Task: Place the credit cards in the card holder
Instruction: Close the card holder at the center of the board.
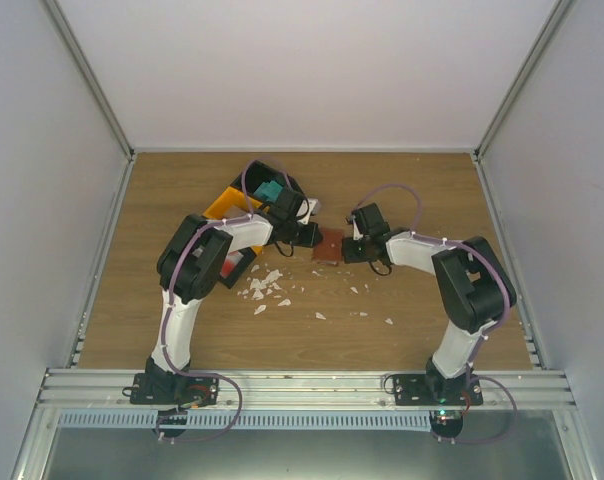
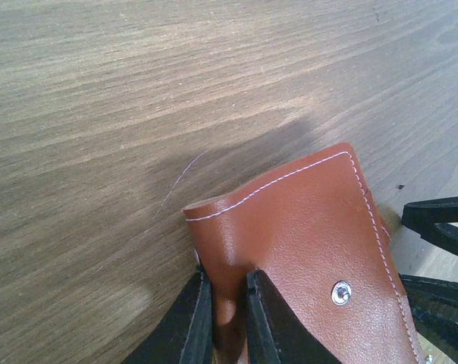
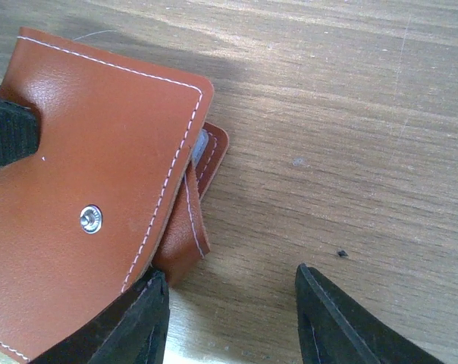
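The reddish-brown card holder (image 1: 327, 247) lies on the wooden table between both arms, its snap stud facing up. My left gripper (image 2: 224, 284) is shut on a fold of the card holder (image 2: 305, 227) at its near edge. My right gripper (image 3: 229, 273) stands open beside the card holder (image 3: 85, 152), its left finger (image 3: 142, 318) against the wallet's right edge and only bare wood between the fingers. A teal thing sits in the tray. A red-and-white card (image 1: 240, 264) shows partly beside the left arm.
A black-and-orange compartment tray (image 1: 230, 203) stands behind the left arm. Several white scraps (image 1: 267, 288) lie scattered on the wood in front of the arms. Grey walls close in the table on three sides.
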